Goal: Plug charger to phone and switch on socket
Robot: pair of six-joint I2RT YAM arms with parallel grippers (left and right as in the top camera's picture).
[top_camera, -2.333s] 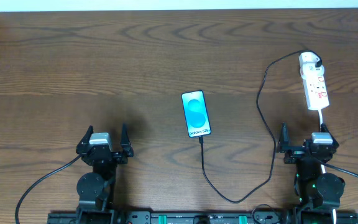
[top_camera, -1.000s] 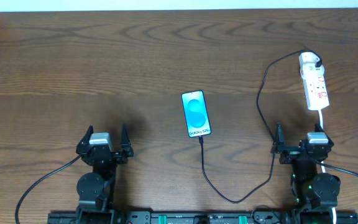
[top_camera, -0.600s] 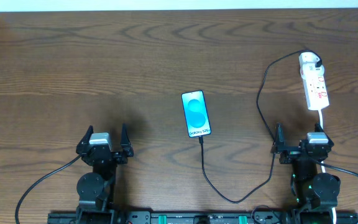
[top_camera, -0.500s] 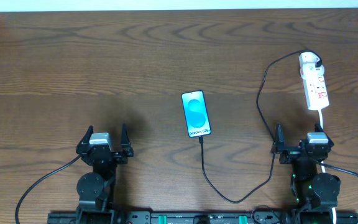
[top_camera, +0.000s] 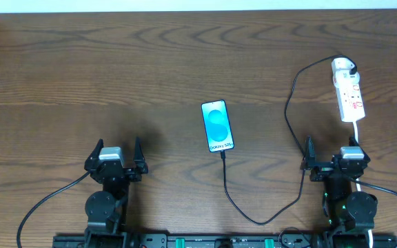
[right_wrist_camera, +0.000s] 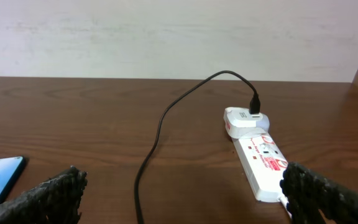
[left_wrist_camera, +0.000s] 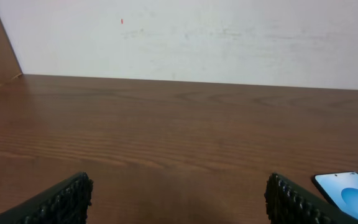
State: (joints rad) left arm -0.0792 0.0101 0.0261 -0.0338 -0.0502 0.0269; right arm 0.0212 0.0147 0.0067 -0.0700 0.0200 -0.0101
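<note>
Brown wood-grain table (top_camera: 116,62) fills my overhead view. My black left gripper (top_camera: 118,147) and right gripper (top_camera: 331,153) sit near me, jaws apart, empty. The narrow white power strip (top_camera: 349,96) lies far right and the slim blue-screened phone (top_camera: 218,126) at centre. The thin black charger cable (top_camera: 289,117) runs from the strip's white adapter (top_camera: 343,67) to the phone's bottom edge.

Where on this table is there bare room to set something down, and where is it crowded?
Bare: the whole left half of the table, from the far edge to the left gripper, bounded by the phone. Also the strip between the phone and the charger. Crowded: the right side, where charger, socket and right gripper sit close.
</note>
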